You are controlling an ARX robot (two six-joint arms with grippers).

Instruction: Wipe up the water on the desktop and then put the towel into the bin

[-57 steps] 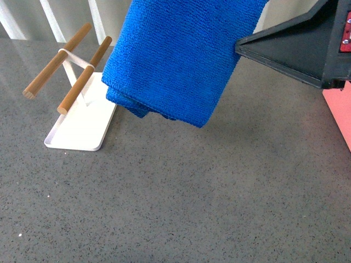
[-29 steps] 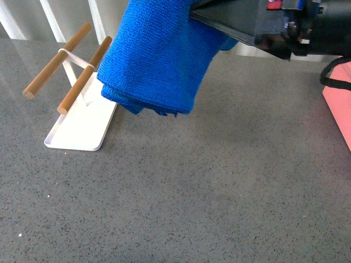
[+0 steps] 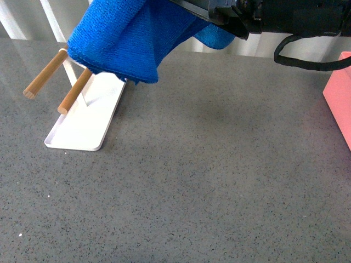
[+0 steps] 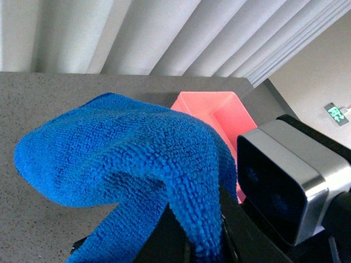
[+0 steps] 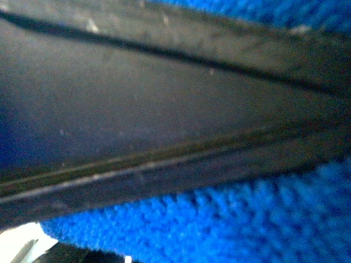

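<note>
The blue towel [image 3: 123, 38] hangs bunched in the air at the top left of the front view, over the wooden rods. In the left wrist view my left gripper [image 4: 194, 241] is shut on a fold of the towel [image 4: 120, 159], with the pink bin [image 4: 219, 112] beyond it on the grey speckled desktop [image 4: 49, 93]. In the front view the bin [image 3: 341, 96] shows only at the right edge. A black arm [image 3: 274, 16] reaches in from the right to the towel. The right wrist view is a blurred close-up of towel [image 5: 247, 219] and a dark surface; its jaws cannot be read.
A flat white tray [image 3: 82, 129] with two wooden rods [image 3: 74, 93] stands at the back left of the desktop [image 3: 208, 181], partly under the towel. A grey camera housing [image 4: 285, 181] sits close beside the towel in the left wrist view. White slats rise behind the desk.
The towel has moved left and up, from the middle of the view to above the rods. The black arm has swept left across the top with it.
</note>
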